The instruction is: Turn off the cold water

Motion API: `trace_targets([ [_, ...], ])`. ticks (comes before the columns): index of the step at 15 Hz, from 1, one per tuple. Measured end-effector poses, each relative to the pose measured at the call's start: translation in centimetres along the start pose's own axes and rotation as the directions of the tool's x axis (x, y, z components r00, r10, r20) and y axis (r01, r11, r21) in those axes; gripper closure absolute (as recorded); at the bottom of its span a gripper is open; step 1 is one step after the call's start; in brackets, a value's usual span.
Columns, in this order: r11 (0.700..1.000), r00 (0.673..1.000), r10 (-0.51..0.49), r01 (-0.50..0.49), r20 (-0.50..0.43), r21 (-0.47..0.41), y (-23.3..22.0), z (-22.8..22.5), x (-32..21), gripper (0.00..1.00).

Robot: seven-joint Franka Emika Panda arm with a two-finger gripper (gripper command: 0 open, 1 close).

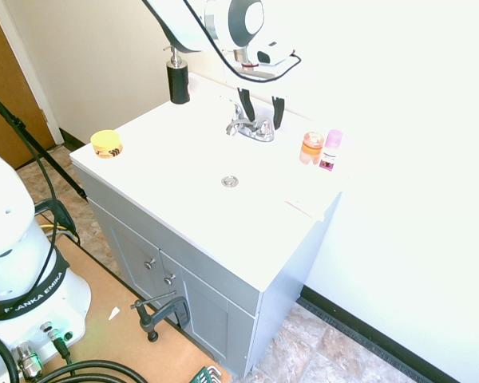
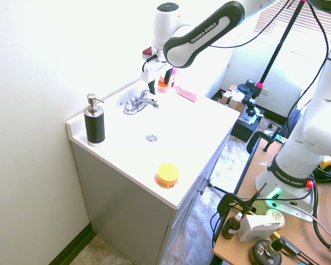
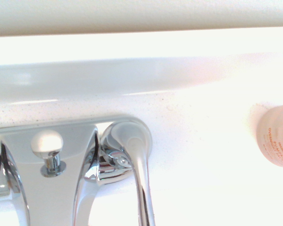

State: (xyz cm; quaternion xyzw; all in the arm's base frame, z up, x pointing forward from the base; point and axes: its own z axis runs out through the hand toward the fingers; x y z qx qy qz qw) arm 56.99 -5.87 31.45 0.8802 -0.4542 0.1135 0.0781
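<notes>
Approach step: tool point(image 1: 260, 112) hangs w/ fingers spread wide, holding nothing, just above the faucet point(image 1: 250, 128) at the back of the white surface point(image 1: 160, 152). Cold handle point(image 3: 134, 155) sits right below the tool, between the fingers' line, not yet touched. Next, prob. drop straight down, bracket the lever & swing it shut w/o bumping the orange bottle point(image 1: 310, 148) near the tool's side.
</notes>
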Motion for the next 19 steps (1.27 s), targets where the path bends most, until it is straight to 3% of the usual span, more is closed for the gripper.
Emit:
trace_targets([
  [8, 0.998, 0.994, 0.024, -0.029, -0.111, -0.049, -0.5, 1.2, 2.3, 0.0],
  [13, 0.997, 0.991, 0.046, -0.052, -0.123, -0.05, -2.2, 1.1, 2.8, 0.0],
  [16, 0.997, 0.995, 0.071, -0.072, -0.064, -0.021, -2.5, -0.2, 2.4, 0.0],
  [19, 0.999, 0.993, 0.044, -0.046, 0.108, 0.013, -1.8, -4.0, -0.6, 0.0],
])
